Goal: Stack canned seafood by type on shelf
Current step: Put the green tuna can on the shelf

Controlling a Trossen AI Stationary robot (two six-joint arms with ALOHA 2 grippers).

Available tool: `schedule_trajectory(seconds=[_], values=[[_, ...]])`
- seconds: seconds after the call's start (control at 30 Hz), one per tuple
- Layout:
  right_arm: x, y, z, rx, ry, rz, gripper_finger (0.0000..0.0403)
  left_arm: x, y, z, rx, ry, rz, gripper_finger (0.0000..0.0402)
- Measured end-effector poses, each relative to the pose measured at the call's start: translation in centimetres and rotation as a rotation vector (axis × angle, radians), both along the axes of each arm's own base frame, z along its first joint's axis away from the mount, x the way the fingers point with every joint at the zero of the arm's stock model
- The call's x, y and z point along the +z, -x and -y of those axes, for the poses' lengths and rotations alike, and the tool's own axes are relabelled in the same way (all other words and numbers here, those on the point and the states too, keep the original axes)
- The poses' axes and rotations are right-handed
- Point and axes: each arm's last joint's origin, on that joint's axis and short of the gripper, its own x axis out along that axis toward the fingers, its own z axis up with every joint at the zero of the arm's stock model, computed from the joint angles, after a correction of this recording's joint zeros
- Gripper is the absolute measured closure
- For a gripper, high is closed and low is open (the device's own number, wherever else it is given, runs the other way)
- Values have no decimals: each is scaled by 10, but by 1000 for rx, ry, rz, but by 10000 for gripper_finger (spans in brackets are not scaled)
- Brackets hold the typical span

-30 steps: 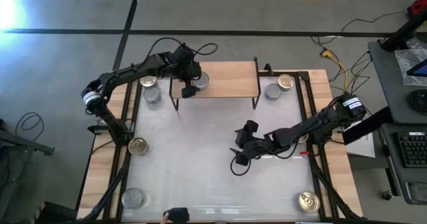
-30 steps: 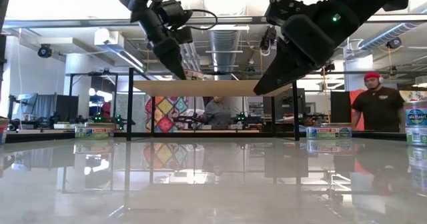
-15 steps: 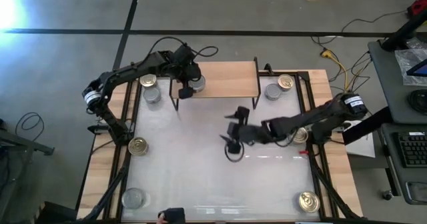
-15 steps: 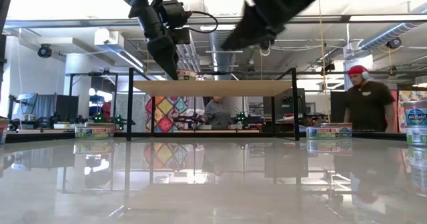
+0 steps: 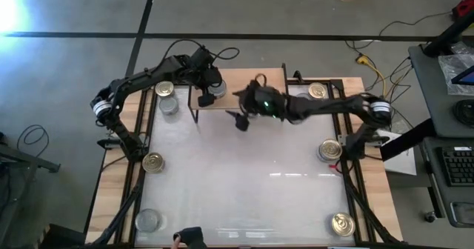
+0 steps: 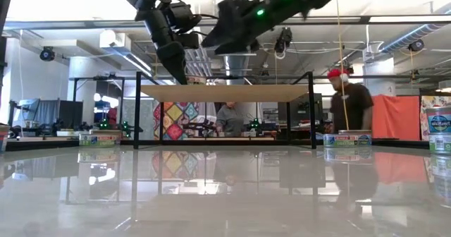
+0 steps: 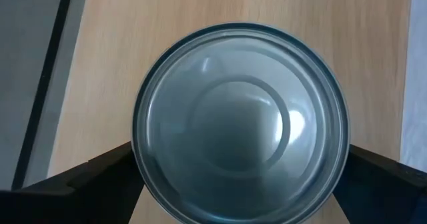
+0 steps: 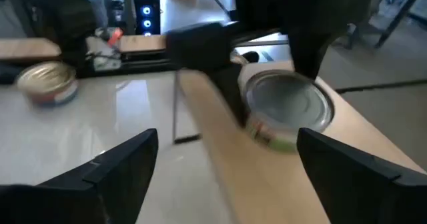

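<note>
The light-wood shelf (image 5: 229, 80) stands at the table's far edge. My left gripper (image 5: 208, 95) reaches down over its left part and is open around a silver-topped can (image 5: 215, 92), which fills the left wrist view (image 7: 240, 121). My right gripper (image 5: 238, 108) hovers open and empty at the shelf's front edge, just right of that can; its wrist view shows the same can (image 8: 287, 107) on the board (image 8: 213, 137) under the left gripper. In the low view both grippers hang above the shelf (image 6: 225, 92). My left gripper does not grip the silver-topped can by its round side wall (image 7: 143, 164); its two fingers (image 7: 100, 177) are open, one on each opposite side. The fingers come from above, pointing down. The can is upright, its base on the shelf's left part.
Other cans stand on the table: a gold one (image 5: 164, 90) and a silver one (image 5: 169, 105) left of the shelf, a gold one (image 5: 317, 91) right of it, gold ones (image 5: 153, 162) (image 5: 329, 150) at the sides, and a silver (image 5: 148, 220) and a gold one (image 5: 342, 224) near the front corners.
My right arm has swung from the table's middle toward the far edge and leftward, rising to shelf height and turning to face the shelf; it stayed open. My left gripper has shifted the silver can a little toward the shelf's left end.
</note>
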Motion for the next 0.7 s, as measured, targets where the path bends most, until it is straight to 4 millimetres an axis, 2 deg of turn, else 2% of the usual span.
schedule_trajectory(seconds=[0.13,0.33,0.53,0.7], values=[[7,-18,29,-4,-22,-38,112,0,1,-1,1,0,0,2],[-4,-35,70,-23,-28,-77,189,1,4,-5,12,-4,0,2],[-21,-49,94,2,-63,-81,245,1,3,-5,1,19,20,2],[-26,-57,107,-4,-54,-88,279,1,3,-5,14,25,23,1]])
